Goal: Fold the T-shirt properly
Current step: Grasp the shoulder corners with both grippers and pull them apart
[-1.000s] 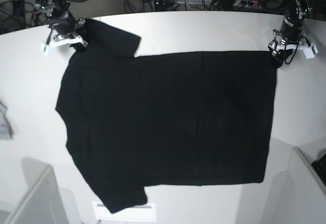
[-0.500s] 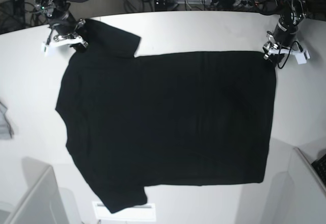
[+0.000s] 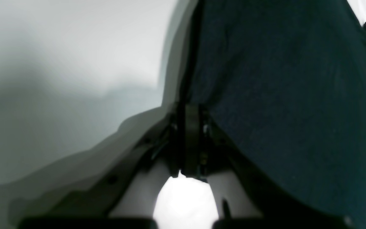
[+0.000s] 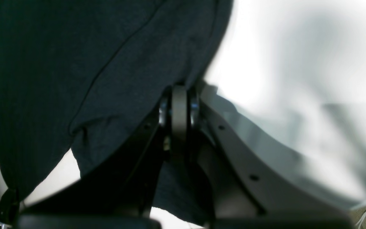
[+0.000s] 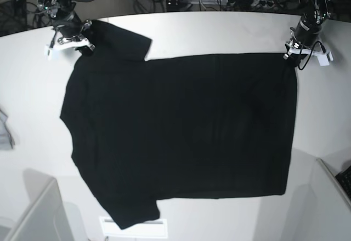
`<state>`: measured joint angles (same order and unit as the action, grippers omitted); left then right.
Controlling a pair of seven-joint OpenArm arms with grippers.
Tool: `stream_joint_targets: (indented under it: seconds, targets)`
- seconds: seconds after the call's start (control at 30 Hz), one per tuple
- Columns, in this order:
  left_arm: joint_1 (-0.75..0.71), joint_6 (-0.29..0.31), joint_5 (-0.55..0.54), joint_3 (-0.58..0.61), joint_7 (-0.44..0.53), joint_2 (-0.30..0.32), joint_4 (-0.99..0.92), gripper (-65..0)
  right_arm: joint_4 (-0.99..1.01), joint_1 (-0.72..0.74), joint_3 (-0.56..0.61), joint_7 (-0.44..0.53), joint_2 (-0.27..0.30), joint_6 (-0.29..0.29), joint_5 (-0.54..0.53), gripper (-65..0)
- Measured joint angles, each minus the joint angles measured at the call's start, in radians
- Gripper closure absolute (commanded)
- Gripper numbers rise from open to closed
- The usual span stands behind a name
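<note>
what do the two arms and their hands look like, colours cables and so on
Both arms are black with dark cables looping around them. The left hand and right hand carry white plastic parts over black finger links; the wrist views show dark, flat fingers with small screw holes.

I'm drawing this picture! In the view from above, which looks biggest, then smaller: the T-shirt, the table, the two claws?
1. Table: biggest.
2. T-shirt.
3. Left claw and right claw: smallest; they look about alike, so no ranking between them.

T-shirt (image 5: 181, 131) flat on table (image 5: 230, 33), hands (image 5: 293, 53) (image 5: 74, 42) seemingly at far corners
</note>
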<state>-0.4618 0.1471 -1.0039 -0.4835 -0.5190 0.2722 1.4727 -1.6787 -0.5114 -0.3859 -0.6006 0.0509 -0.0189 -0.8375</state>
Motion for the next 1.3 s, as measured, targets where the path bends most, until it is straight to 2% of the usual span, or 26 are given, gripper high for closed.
stream_joint_targets:
  seconds: [0.1,0.4,0.57,0.8,1.03,1.3]
  targets:
    - [-0.027,0.001,0.01,0.002,-0.002,0.016,0.012,0.0,-0.037,-0.038,0.0,-0.011,-0.005,0.003,0.008,0.0]
    - [-0.113,-0.012,0.207,-0.002,-0.017,0.011,0.13,0.0,-0.116,-0.13,0.0,-0.038,-0.011,0.023,0.031,0.0]
    - [-0.169,-0.016,0.218,-0.004,-0.025,0.011,0.175,0.0,-0.156,-0.167,0.0,-0.047,-0.011,0.027,0.033,0.0]
    - [-0.175,-0.02,0.225,-0.002,-0.036,0.011,0.231,0.0,-0.205,-0.163,0.0,-0.048,-0.011,0.027,0.033,0.0]
    - [-0.167,-0.019,0.223,0.003,-0.042,0.011,0.318,0.0,-0.23,-0.104,0.0,-0.056,-0.011,0.028,0.034,0.0]
    - [-0.134,-0.019,0.222,0.003,-0.046,0.011,0.325,0.0,-0.29,-0.053,0.0,-0.059,-0.008,0.031,0.034,0.0]
